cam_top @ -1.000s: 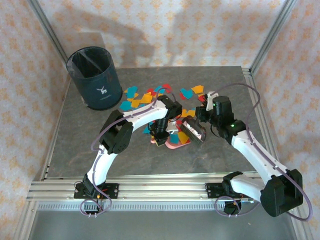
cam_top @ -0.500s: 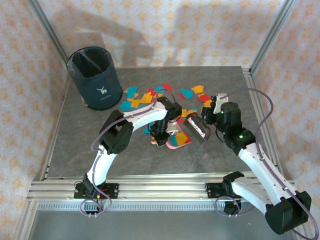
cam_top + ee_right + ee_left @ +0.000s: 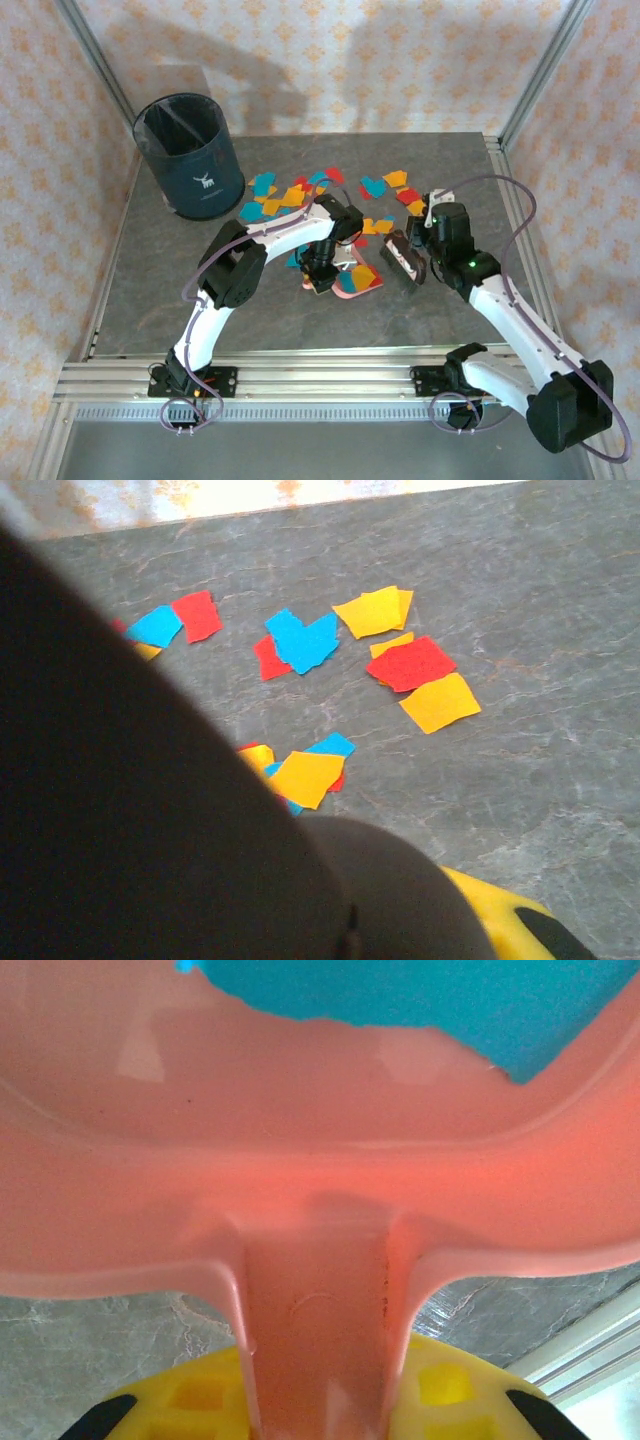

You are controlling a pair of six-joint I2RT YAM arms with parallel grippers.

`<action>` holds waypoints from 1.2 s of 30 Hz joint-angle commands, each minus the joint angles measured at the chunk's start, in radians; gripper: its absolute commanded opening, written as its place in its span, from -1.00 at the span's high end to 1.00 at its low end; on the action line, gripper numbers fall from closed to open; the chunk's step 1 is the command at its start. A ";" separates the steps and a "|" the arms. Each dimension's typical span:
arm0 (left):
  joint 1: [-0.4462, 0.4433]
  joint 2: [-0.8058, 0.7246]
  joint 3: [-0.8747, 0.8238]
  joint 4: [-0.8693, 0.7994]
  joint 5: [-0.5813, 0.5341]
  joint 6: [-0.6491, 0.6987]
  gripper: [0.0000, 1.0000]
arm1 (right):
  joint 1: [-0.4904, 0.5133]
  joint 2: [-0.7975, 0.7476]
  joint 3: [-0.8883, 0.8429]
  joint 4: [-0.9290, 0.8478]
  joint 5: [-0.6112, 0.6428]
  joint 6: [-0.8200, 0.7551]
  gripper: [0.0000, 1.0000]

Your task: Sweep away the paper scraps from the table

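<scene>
1. Jaws of the left gripper [image 3: 321, 264] are clamped on the handle of the pink dustpan [image 3: 320, 1190], which runs between the yellow pads [image 3: 190, 1400]. The right gripper [image 3: 422, 243] looks closed round the dark handle of the brush [image 3: 407, 258], though the contact itself is hidden.
2. Most paper scraps [image 3: 298, 193] lie in a loose band across the far middle of the table [image 3: 150, 290], between the dark bin [image 3: 190, 155] and the right arm. A few rest in the pan, and the left wrist view shows a teal one there.
3. The step in hand seems to be setting the brush beyond the right-hand group of scraps, then drawing them toward the pan's mouth.
4. To do it well, hold the pan's lip flat against the stone so that no piece slides under it. Lower the bristles to touch the surface just past the farthest red and yellow pieces.
5. Stroke slowly and low, since such light paper probably flicks aside or rides over the rim if it is struck fast.
6. Aim each stroke at the middle of the pan, not at its corners.
</scene>
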 commanded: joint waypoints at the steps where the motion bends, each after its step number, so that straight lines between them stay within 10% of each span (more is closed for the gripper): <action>1: -0.011 -0.029 -0.018 -0.013 0.008 -0.001 1.00 | 0.005 0.008 -0.011 0.009 -0.094 0.025 1.00; 14: -0.011 -0.033 -0.024 0.006 0.023 -0.001 1.00 | 0.007 -0.001 -0.023 0.090 -0.264 0.084 1.00; 36: -0.006 -0.173 -0.133 0.073 -0.033 -0.007 1.00 | 0.005 -0.107 -0.027 0.120 0.038 0.107 1.00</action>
